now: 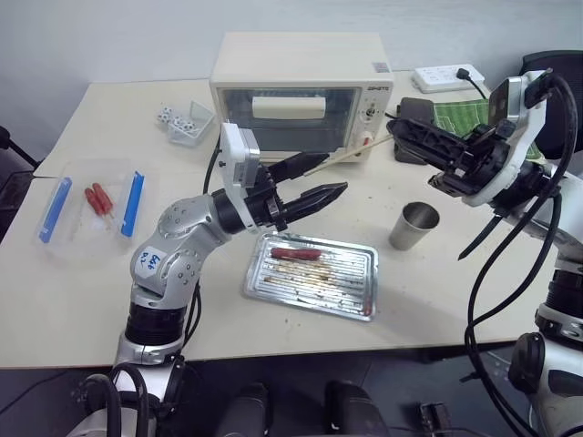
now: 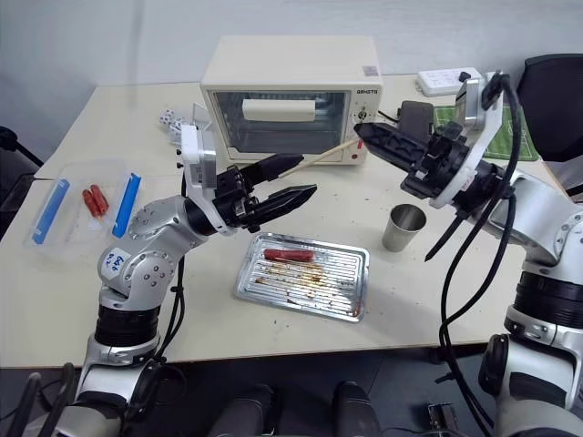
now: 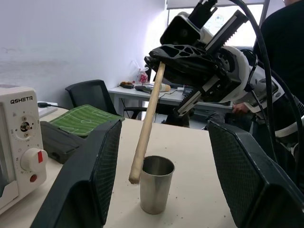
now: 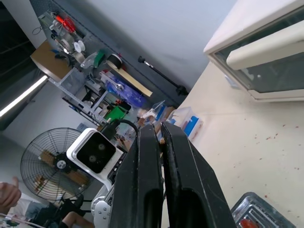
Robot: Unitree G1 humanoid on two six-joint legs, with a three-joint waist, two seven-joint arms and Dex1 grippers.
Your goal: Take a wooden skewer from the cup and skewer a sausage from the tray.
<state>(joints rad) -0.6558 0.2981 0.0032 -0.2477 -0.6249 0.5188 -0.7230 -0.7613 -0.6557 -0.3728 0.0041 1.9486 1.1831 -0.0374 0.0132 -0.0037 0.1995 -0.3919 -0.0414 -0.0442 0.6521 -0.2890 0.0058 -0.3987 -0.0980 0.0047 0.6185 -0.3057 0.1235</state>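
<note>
My right gripper (image 1: 393, 128) is shut on one end of the wooden skewer (image 1: 351, 155), held in the air in front of the oven. The stick slants down toward my left gripper (image 1: 330, 173), which is open, and its free end lies between the two black fingers (image 3: 97, 175) without touching them. The silver cup (image 1: 414, 226) stands upright on the table below my right gripper, right of the tray (image 1: 351, 282). One reddish-brown sausage (image 1: 296, 254) lies at the tray's far left end, below the left gripper.
A cream toaster oven (image 1: 301, 86) stands behind the grippers. A clear box with blue clips (image 1: 91, 205) holding red sausages sits at the left, a tub of white pieces (image 1: 187, 121) behind it. Power strip (image 1: 446, 77) and green mat (image 1: 465, 114) lie back right. A person (image 3: 280, 57) stands off to my right.
</note>
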